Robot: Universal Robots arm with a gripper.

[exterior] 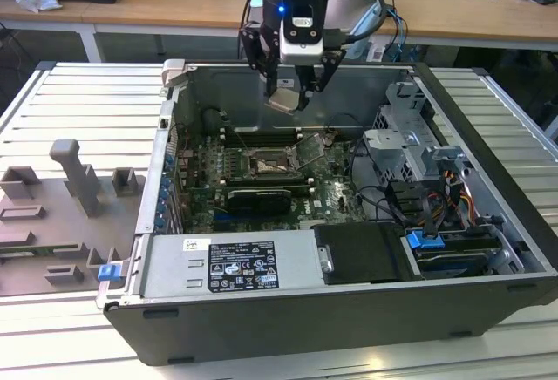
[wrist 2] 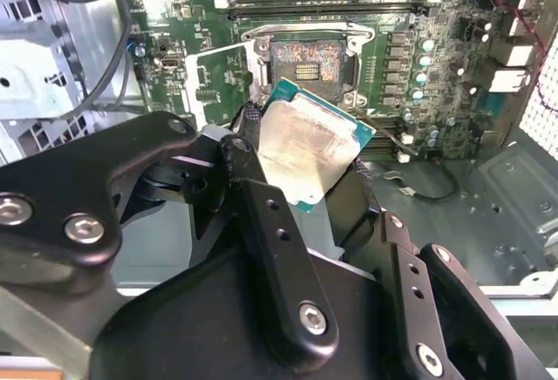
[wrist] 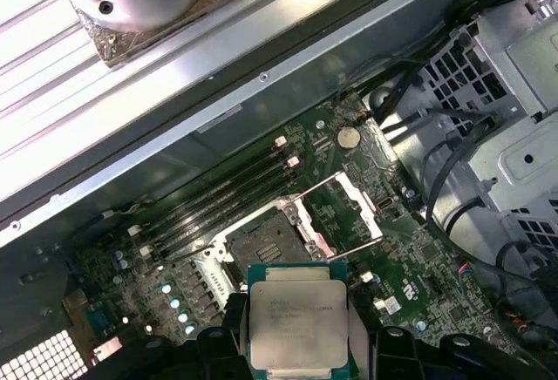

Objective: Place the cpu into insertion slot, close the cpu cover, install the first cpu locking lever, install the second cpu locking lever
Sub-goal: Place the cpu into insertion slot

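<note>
My gripper hangs above the open computer case, shut on the cpu, a flat square chip with a pale silver face. Both wrist views show the cpu clamped by its edges between the black fingers, tilted and well above the board. Below it lies the insertion slot, a dark square socket left uncovered. The cpu cover, a thin metal frame with a window, is swung open beside the slot. Thin lever rods stand raised near it.
Long black memory slots run behind the socket, and a black graphics card lies in front of it. A power supply fills the case front. A drive cage with cables sits on the exterior view's right, grey fixtures on its left.
</note>
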